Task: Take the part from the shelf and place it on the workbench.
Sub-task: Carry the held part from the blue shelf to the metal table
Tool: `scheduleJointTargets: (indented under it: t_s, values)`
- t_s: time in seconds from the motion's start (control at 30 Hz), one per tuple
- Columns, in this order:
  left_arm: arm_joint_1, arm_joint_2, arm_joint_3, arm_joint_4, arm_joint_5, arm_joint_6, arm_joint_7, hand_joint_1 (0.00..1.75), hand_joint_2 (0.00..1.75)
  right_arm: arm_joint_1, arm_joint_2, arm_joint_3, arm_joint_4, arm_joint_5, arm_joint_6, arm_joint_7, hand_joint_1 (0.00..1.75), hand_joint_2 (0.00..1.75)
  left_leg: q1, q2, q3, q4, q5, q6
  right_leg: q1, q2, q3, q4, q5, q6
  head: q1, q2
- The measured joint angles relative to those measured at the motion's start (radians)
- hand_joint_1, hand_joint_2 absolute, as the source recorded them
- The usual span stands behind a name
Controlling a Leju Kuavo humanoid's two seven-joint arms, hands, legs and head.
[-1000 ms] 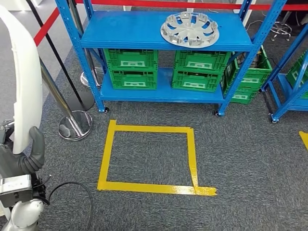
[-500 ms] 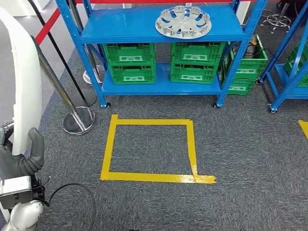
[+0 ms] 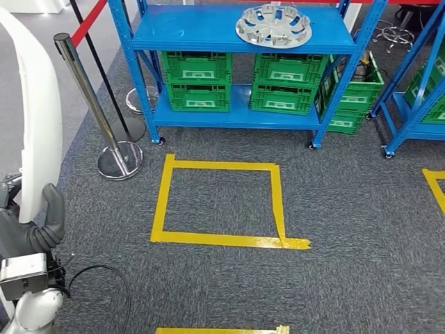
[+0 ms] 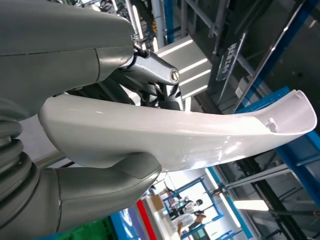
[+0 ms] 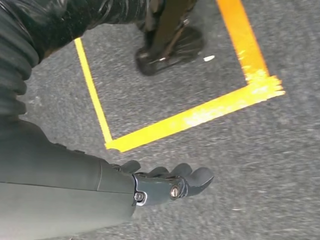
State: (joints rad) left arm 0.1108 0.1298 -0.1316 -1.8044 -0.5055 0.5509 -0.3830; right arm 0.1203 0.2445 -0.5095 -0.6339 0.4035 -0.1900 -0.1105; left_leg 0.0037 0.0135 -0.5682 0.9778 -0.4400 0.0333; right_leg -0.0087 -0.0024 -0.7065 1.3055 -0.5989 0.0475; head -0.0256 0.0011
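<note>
At the robot's left side, the left hand (image 4: 75,150) is gripping a long, curved white part (image 3: 31,118), thumb under one face and fingers over the other, and carrying it upright so that it is rising along the left edge of the head view. That part is already off any shelf. Over by its other side, the right hand (image 5: 166,182) is hanging slack above the grey carpet (image 3: 341,229), fingers loosely spread and grasping nothing, near a corner of yellow floor tape (image 5: 181,122).

Ahead, a blue shelf (image 3: 210,31) is carrying a silver wheel cover (image 3: 273,24) near the right end of its top board, with green crates (image 3: 197,83) sitting on the lower board. A chrome stanchion (image 3: 92,104) is standing just off the shelf's left front corner. A yellow taped rectangle (image 3: 223,202) is lying on the carpet between robot and shelf.

No workbench is visible, so I judge the carry is under way. Doing it well means keeping the grip firm, holding the tall part clear of the stanchion and shelf posts while turning, and lowering it flat only once the bench is squarely in front.
</note>
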Motion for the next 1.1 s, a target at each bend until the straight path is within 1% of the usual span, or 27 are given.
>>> scheduleJointTargets:
  t_s: [0.03, 0.07, 0.1, 0.13, 0.17, 0.2, 0.23, 0.27, 0.3, 0.33, 0.37, 0.43, 0.47, 0.5, 0.53, 0.57, 0.6, 0.67, 0.73, 0.8, 0.83, 0.87, 0.93, 0.97, 1.0, 1.03, 1.1]
  values:
    - [0.000, 0.000, 0.000, 0.000, 0.000, 0.000, 0.000, 1.75, 1.75, -0.001, 0.000, -0.001, 0.000, 0.000, 0.000, 0.000, 0.00, 1.75, 0.000, 0.000, -0.022, 0.003, 0.015, -0.002, 0.000, 0.000, 0.024, 0.004, 0.031, 0.000, 0.000, 0.000]
    - [0.000, 0.000, 0.000, 0.000, 0.000, 0.000, 0.000, 1.75, 1.75, -0.002, 0.000, -0.001, 0.001, 0.000, 0.000, 0.000, 0.00, 1.75, 0.000, 0.000, -0.043, 0.008, 0.029, -0.005, 0.000, 0.000, 0.065, -0.025, 0.065, -0.001, 0.000, 0.000]
    - [0.000, 0.000, 0.000, 0.000, 0.000, 0.000, 0.000, 1.75, 1.75, -0.004, 0.000, -0.001, 0.001, 0.000, 0.000, 0.000, 0.00, 1.75, -0.001, 0.000, -0.060, 0.013, 0.042, -0.010, 0.000, 0.000, 0.125, -0.087, 0.080, -0.004, 0.000, 0.000]
    - [0.000, 0.000, 0.000, 0.000, 0.000, 0.000, 0.000, 1.75, 1.75, -0.007, 0.000, -0.002, 0.001, 0.000, 0.000, -0.001, 0.00, 1.75, -0.002, 0.000, -0.074, 0.018, 0.053, -0.015, 0.000, 0.001, 0.194, -0.174, 0.073, -0.007, 0.000, 0.000]
    - [0.000, 0.000, 0.000, 0.000, 0.000, 0.000, 0.000, 1.75, 1.75, -0.010, 0.000, -0.002, 0.002, 0.001, 0.000, -0.002, 0.00, 1.75, -0.003, 0.001, -0.084, 0.022, 0.064, -0.020, 0.001, 0.002, 0.250, -0.255, 0.050, -0.011, 0.000, 0.000]
    - [-0.001, 0.000, 0.000, -0.001, -0.001, 0.000, 0.002, 1.75, 1.75, -0.014, 0.000, -0.002, 0.004, 0.002, 0.000, -0.004, 0.00, 1.75, -0.003, 0.002, -0.090, 0.024, 0.076, -0.025, 0.003, 0.004, 0.286, -0.312, 0.027, -0.015, -0.001, 0.000]
    - [-0.001, 0.000, -0.001, -0.001, -0.003, 0.000, 0.004, 1.75, 1.75, -0.017, 0.000, -0.003, 0.007, 0.003, -0.001, -0.007, 0.00, 1.75, -0.003, 0.003, -0.094, 0.023, 0.088, -0.031, 0.006, 0.005, 0.297, -0.341, 0.017, -0.021, -0.002, 0.000]
    - [-0.001, 0.001, -0.001, -0.001, -0.005, 0.000, 0.007, 1.75, 1.75, -0.017, 0.000, -0.003, 0.011, 0.004, -0.003, -0.011, 0.00, 1.75, -0.001, 0.003, -0.099, 0.022, 0.097, -0.037, 0.005, 0.004, 0.289, -0.343, 0.020, -0.028, -0.002, 0.000]
    - [0.000, 0.002, -0.002, -0.001, -0.006, 0.000, 0.011, 1.75, 1.75, -0.016, 0.000, -0.004, 0.014, 0.005, -0.005, -0.014, 0.00, 1.75, 0.001, 0.002, -0.103, 0.026, 0.087, -0.043, 0.005, 0.001, 0.278, -0.339, 0.031, -0.036, -0.002, 0.000]
    - [0.001, 0.003, -0.002, -0.001, -0.007, 0.000, 0.014, 1.75, 1.75, -0.015, 0.000, -0.004, 0.017, 0.007, -0.007, -0.016, 0.00, 1.75, 0.003, 0.000, -0.107, 0.042, 0.059, -0.049, 0.005, -0.002, 0.268, -0.339, 0.042, -0.044, -0.002, 0.000]
    - [0.001, 0.005, -0.003, -0.001, -0.008, 0.000, 0.018, 1.75, 1.75, -0.014, 0.000, -0.005, 0.020, 0.008, -0.009, -0.017, 0.00, 1.75, 0.004, -0.001, -0.114, 0.080, 0.007, -0.054, 0.004, -0.006, 0.255, -0.339, 0.054, -0.051, -0.004, 0.000]
    - [0.001, 0.007, -0.004, -0.001, -0.008, -0.003, 0.023, 1.75, 1.75, -0.015, 0.000, -0.005, 0.022, 0.011, -0.010, -0.017, 0.00, 0.87, 0.005, -0.002, -0.127, 0.203, -0.099, -0.061, 0.007, -0.008, 0.225, -0.337, 0.077, -0.060, -0.006, 0.000]
    - [0.000, 0.008, -0.006, -0.001, -0.007, -0.005, 0.025, 1.75, 1.75, -0.015, 0.000, -0.004, 0.023, 0.011, -0.010, -0.017, 0.00, 0.44, 0.005, -0.003, -0.131, 0.269, -0.121, -0.063, 0.008, -0.009, 0.210, -0.336, 0.089, -0.062, -0.007, 0.000]
    - [0.000, 0.008, -0.007, 0.000, -0.005, -0.008, 0.026, 1.75, 1.75, -0.016, 0.000, -0.005, 0.024, 0.010, -0.009, -0.017, 0.00, 0.00, 0.005, -0.003, -0.129, 0.313, -0.109, -0.063, 0.010, -0.010, 0.195, -0.334, 0.102, -0.062, -0.008, 0.000]
    - [0.000, 0.009, -0.009, 0.000, -0.001, -0.009, 0.027, 1.75, 1.75, -0.015, 0.000, -0.005, 0.024, 0.010, -0.004, -0.018, 0.00, 0.00, 0.004, -0.003, -0.119, 0.332, -0.078, -0.061, 0.011, -0.011, 0.180, -0.331, 0.113, -0.062, -0.008, 0.000]
    - [0.000, 0.009, -0.010, 0.000, 0.002, -0.011, 0.027, 1.75, 1.75, -0.015, 0.000, -0.005, 0.025, 0.008, 0.003, -0.020, 0.00, 0.00, 0.003, -0.004, -0.093, 0.316, -0.041, -0.057, 0.013, -0.011, 0.165, -0.326, 0.124, -0.061, -0.009, 0.000]
    - [-0.001, 0.009, -0.011, 0.000, 0.005, -0.012, 0.026, 1.75, 1.75, -0.015, 0.001, -0.005, 0.026, 0.007, 0.012, -0.024, 0.00, 0.00, 0.001, -0.004, -0.051, 0.265, -0.019, -0.049, 0.014, -0.011, 0.149, -0.322, 0.134, -0.060, -0.009, 0.000]
    - [-0.003, 0.009, -0.013, -0.001, 0.009, -0.013, 0.024, 1.75, 1.75, -0.014, 0.002, -0.004, 0.028, 0.007, 0.025, -0.032, 0.00, 0.00, -0.004, -0.004, 0.055, 0.112, -0.036, -0.030, 0.018, -0.010, 0.131, -0.315, 0.151, -0.053, -0.009, 0.000]
    - [-0.007, 0.009, -0.014, -0.001, 0.013, -0.014, 0.020, 1.67, 1.75, -0.014, 0.002, -0.004, 0.030, 0.013, 0.026, -0.036, 0.00, 0.00, -0.009, -0.004, 0.111, 0.012, -0.075, -0.017, 0.018, -0.011, 0.121, -0.312, 0.164, -0.043, -0.009, 0.000]
    - [-0.010, 0.007, -0.014, -0.001, 0.023, -0.015, 0.012, 1.51, 1.75, -0.014, 0.002, -0.003, 0.032, 0.024, 0.020, -0.036, 0.00, 0.00, -0.007, -0.003, 0.112, -0.016, -0.076, -0.009, 0.017, -0.012, 0.106, -0.307, 0.169, -0.030, -0.009, 0.000]
    - [-0.011, 0.005, -0.014, -0.002, 0.031, -0.017, 0.007, 1.43, 1.75, -0.014, 0.002, -0.003, 0.033, 0.030, 0.015, -0.036, 0.00, 0.00, -0.005, -0.002, 0.107, -0.023, -0.071, -0.004, 0.017, -0.010, 0.094, -0.290, 0.155, -0.023, -0.007, 0.000]
    - [-0.011, 0.003, -0.014, -0.002, 0.039, -0.019, 0.003, 1.43, 1.75, -0.014, 0.002, -0.002, 0.035, 0.034, 0.011, -0.036, 0.00, 0.00, -0.002, -0.001, 0.099, -0.026, -0.062, 0.000, 0.016, -0.006, 0.076, -0.253, 0.128, -0.017, -0.005, 0.000]
    - [-0.011, -0.002, -0.014, -0.002, 0.048, -0.022, -0.002, 1.43, 1.75, -0.015, 0.002, -0.002, 0.038, 0.038, 0.007, -0.036, 0.00, 0.00, -0.002, -0.001, 0.080, -0.023, -0.047, 0.005, 0.011, 0.000, 0.027, -0.127, 0.048, -0.008, -0.002, 0.000]
    - [-0.010, -0.003, -0.014, -0.002, 0.050, -0.023, -0.003, 1.43, 1.75, -0.015, 0.002, -0.002, 0.040, 0.038, 0.007, -0.036, 0.00, 0.00, -0.002, 0.000, 0.070, -0.020, -0.041, 0.004, 0.009, 0.001, 0.007, -0.067, 0.019, -0.004, -0.002, 0.000]
    - [-0.010, -0.004, -0.014, -0.002, 0.052, -0.023, -0.004, 1.43, 1.75, -0.014, 0.001, -0.003, 0.042, 0.039, 0.007, -0.036, 0.00, 0.00, -0.002, 0.000, 0.060, -0.016, -0.035, 0.003, 0.007, 0.001, 0.002, -0.034, 0.008, -0.001, -0.002, 0.000]
    - [-0.010, -0.005, -0.014, -0.002, 0.053, -0.024, -0.004, 1.43, 1.75, -0.014, 0.001, -0.003, 0.043, 0.039, 0.007, -0.036, 0.00, 0.00, -0.002, 0.000, 0.051, -0.013, -0.031, 0.001, 0.006, 0.000, 0.016, -0.040, 0.014, 0.001, -0.002, 0.000]
    - [-0.010, -0.008, -0.014, -0.002, 0.054, -0.024, -0.005, 1.43, 1.75, -0.013, 0.001, -0.003, 0.044, 0.039, 0.006, -0.036, 0.00, 0.00, -0.001, 0.000, 0.039, -0.003, -0.026, -0.004, 0.003, 0.000, 0.097, -0.154, 0.061, 0.001, -0.002, 0.000]
